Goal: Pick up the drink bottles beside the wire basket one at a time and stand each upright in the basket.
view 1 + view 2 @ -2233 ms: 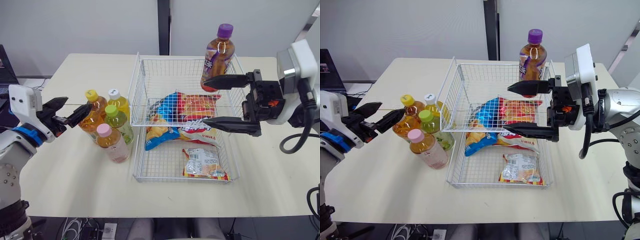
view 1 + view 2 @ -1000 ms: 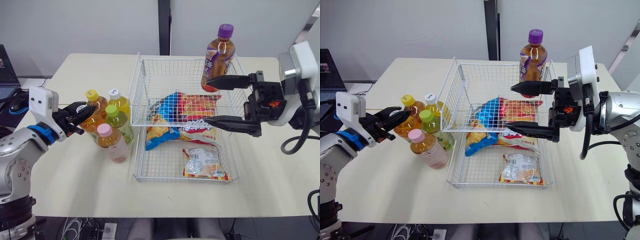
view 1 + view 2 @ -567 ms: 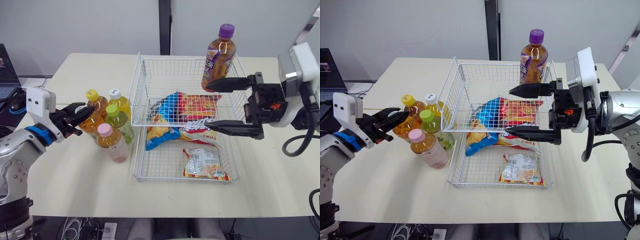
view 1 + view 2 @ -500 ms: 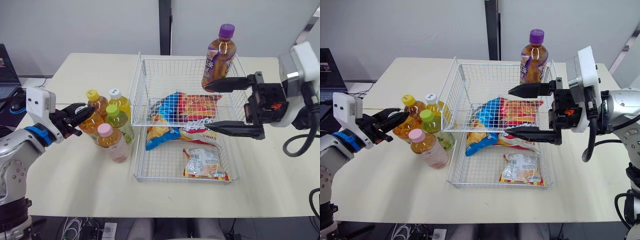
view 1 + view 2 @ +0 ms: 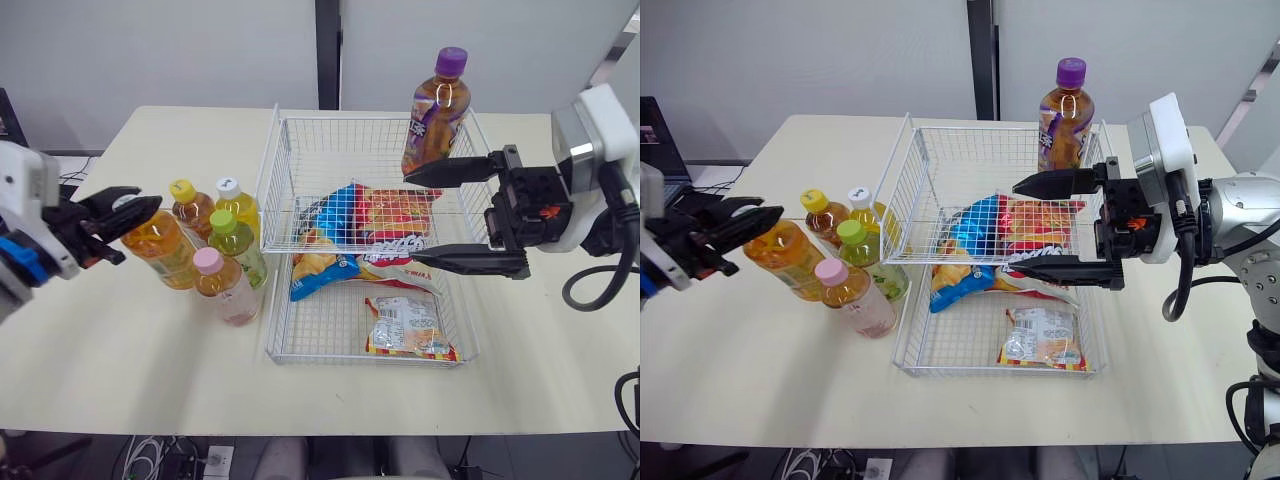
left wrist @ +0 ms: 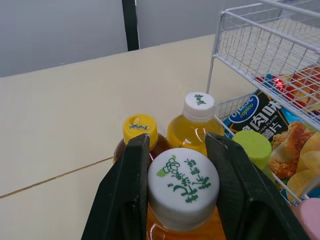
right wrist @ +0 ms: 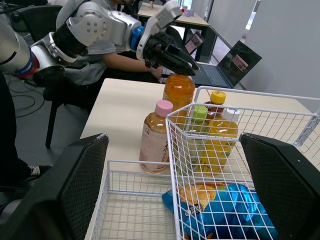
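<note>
My left gripper (image 5: pixel 128 208) is shut on the white cap (image 6: pixel 183 187) of an orange drink bottle (image 5: pixel 160 248), which leans just left of the bottle cluster. Beside the wire basket (image 5: pixel 272 160) stand a yellow-capped bottle (image 5: pixel 188 205), a white-capped one (image 5: pixel 236 203), a green-capped one (image 5: pixel 238 248) and a pink-capped one (image 5: pixel 225 288). A purple-capped bottle (image 5: pixel 436 105) stands upright at the basket's far right corner. My right gripper (image 5: pixel 407 220) hangs wide open over the basket's right side, holding nothing.
Snack bags (image 5: pixel 375 215) and a smaller packet (image 5: pixel 405 328) lie in the basket. A laptop (image 5: pixel 655 130) sits off the table's left end. A seated person (image 7: pixel 120 50) is behind my left arm in the right wrist view.
My left gripper has drawn the orange bottle leftward out of the cluster, uncovering the yellow-capped bottle behind it. The right gripper has barely moved.
</note>
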